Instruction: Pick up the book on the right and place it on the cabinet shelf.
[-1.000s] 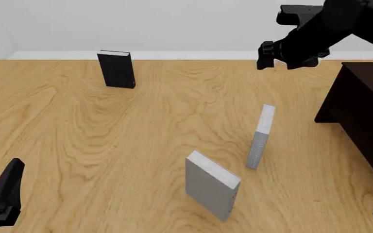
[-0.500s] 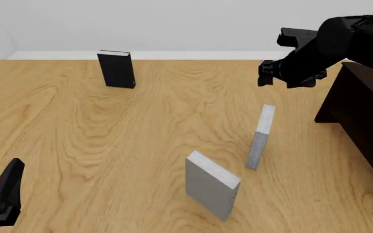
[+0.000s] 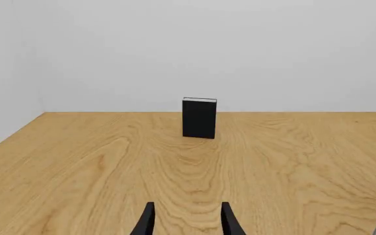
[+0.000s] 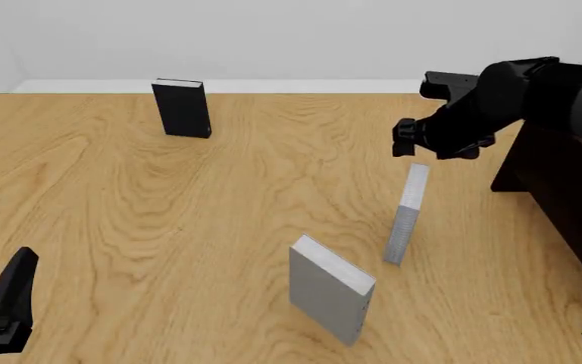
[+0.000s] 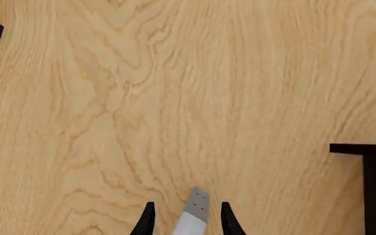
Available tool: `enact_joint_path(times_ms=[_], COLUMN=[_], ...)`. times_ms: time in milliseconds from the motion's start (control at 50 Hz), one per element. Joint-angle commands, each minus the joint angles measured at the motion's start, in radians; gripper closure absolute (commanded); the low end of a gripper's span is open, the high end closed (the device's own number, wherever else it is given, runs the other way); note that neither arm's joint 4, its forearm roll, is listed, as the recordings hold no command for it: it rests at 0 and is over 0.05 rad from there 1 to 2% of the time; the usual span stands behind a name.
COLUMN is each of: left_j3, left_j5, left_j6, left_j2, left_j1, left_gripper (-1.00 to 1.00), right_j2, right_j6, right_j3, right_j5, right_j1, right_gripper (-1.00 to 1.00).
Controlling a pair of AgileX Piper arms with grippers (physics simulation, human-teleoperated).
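Front view: your right gripper (image 4: pixel 405 141) drops over the thin book (image 4: pixel 406 214), fingers spread, book top btwn them, no grip yet.

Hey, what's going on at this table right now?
The right end effector hovers open above the thin, tall, pale grey-white book, which stands upright on the wooden table; its top edge shows between the fingers, not yet gripped. The very dark brown wooden cabinet waits at the right. The left end effector rests open, idle.
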Motion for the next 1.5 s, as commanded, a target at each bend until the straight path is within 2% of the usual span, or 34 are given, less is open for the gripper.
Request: enact_joint_path(times_ms=[20, 40, 80, 100, 320, 580, 620, 660, 720, 840, 880, 920, 1120, 1140, 1180, 1220, 1260, 1280, 1500], left_j3=[0.000, 0.000, 0.000, 0.000, 0.000, 0.000, 0.000, 0.000, 0.000, 0.000, 0.000, 0.000, 0.000, 0.000, 0.000, 0.000, 0.000, 0.000, 0.000], left_j5=[0.000, 0.000, 0.000, 0.000, 0.000, 0.000, 0.000, 0.000, 0.000, 0.000, 0.000, 0.000, 0.000, 0.000, 0.000, 0.000, 0.000, 0.000, 0.000], left_j6=[0.000, 0.000, 0.000, 0.000, 0.000, 0.000, 0.000, 0.000, 0.000, 0.000, 0.000, 0.000, 0.000, 0.000, 0.000, 0.000, 0.000, 0.000, 0.000], left_j2=[0.000, 0.000, 0.000, 0.000, 0.000, 0.000, 0.000, 0.000, 0.000, 0.000, 0.000, 0.000, 0.000, 0.000, 0.000, 0.000, 0.000, 0.000, 0.000], left_j1=[0.000, 0.000, 0.000, 0.000, 0.000, 0.000, 0.000, 0.000, 0.000, 0.000, 0.000, 0.000, 0.000, 0.000, 0.000, 0.000, 0.000, 0.000, 0.000], left_gripper=[-1.00, -1.00, -1.00, -1.00, -1.00, -1.00, -1.00, -1.00, -1.00, -1.00, -1.00, -1.00, -1.00, -1.00, -1.00, -1.00, -1.00, -1.00, -1.00], right_j2=[0.011, 0.008, 0.012, 0.011, 0.012, 0.007, 0.010, 0.009, 0.010, 0.011, 0.009, 0.011, 0.005, 0.004, 0.001, -0.004, -0.008, -0.010, -0.035], right_j6=[0.015, 0.049, 0.030, 0.048, 0.056, 0.047, 0.024, 0.036, 0.012, 0.009, 0.028, 0.012, 0.036, 0.026, 0.013, 0.026, 0.010, 0.023, 0.006], right_j3=[0.045, 0.052, 0.056, 0.062, 0.119, 0.148, 0.150, 0.153, 0.156, 0.172, 0.178, 0.179, 0.192, 0.191, 0.184, 0.186, 0.181, 0.181, 0.157], right_j5=[-0.048, -0.060, -0.062, -0.067, -0.106, -0.126, -0.123, -0.127, -0.128, -0.137, -0.142, -0.143, -0.156, -0.156, -0.154, -0.153, -0.153, -0.152, -0.140], right_j1=[0.020, 0.022, 0.018, 0.029, 0.032, 0.016, -0.004, 0.007, -0.007, -0.010, 0.004, -0.009, 0.014, 0.013, -0.002, 0.004, -0.013, -0.002, -0.024], right_gripper=[-1.00, -1.00, -1.00, -1.00, -1.00, -1.00, -1.00, -1.00, -1.00, -1.00, -1.00, -1.00, -1.00, 1.00, 1.00, 1.00, 1.00, 1.00, 1.00])
